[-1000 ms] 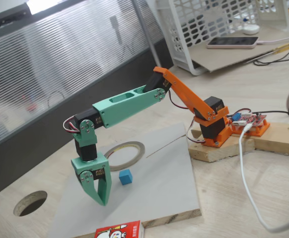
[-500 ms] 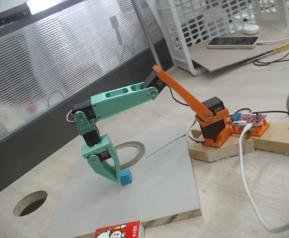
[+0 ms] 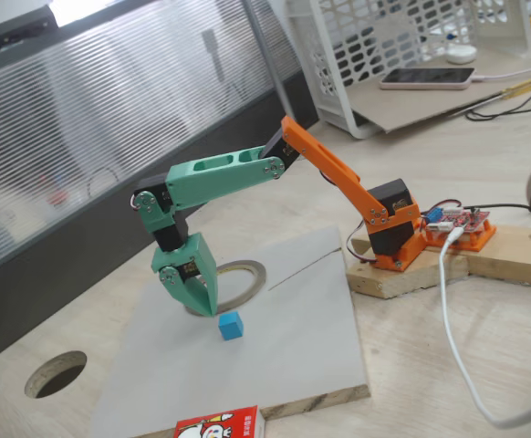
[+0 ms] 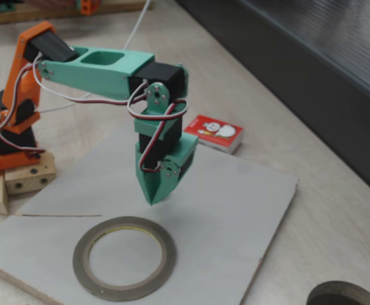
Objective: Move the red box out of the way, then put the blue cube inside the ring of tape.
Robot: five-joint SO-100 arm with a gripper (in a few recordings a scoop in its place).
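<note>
The green pincer [image 3: 203, 308] [image 4: 153, 198] points downward above a grey board [image 3: 284, 356] [image 4: 236, 210], its two fingers drawn together to a narrow tip with nothing between them. In a fixed view its tip hangs just above and to the left of the blue cube [image 3: 231, 325], apart from it. The cube is a tiny, plain, bright-blue block with sharp edges; it rests on the board with one corner turned toward the camera. Just behind the pincer in that view lies the ring of tape [image 3: 234, 281] [image 4: 124, 256], a thin, flat, grey-tan roll with a wide round opening through which the board shows; it lies flat near the board's edge and is empty. The cube sits just outside the ring, close to its rim. The red box [image 3: 218, 425] [image 4: 213, 133] is a small rectangular carton bearing a white cartoon figure and white print. It lies flat on the wooden tabletop [image 3: 484, 338] [image 4: 312, 159], beside the board's edge and well apart from cube and ring. The green forearm joins an orange upper arm [image 3: 338, 178] [image 4: 26, 57], whose base stands on a wooden block [image 3: 402, 274] [image 4: 20, 181]. A dark round hole [image 3: 56, 374] [image 4: 344, 295] is cut through the tabletop off the board.
</note>
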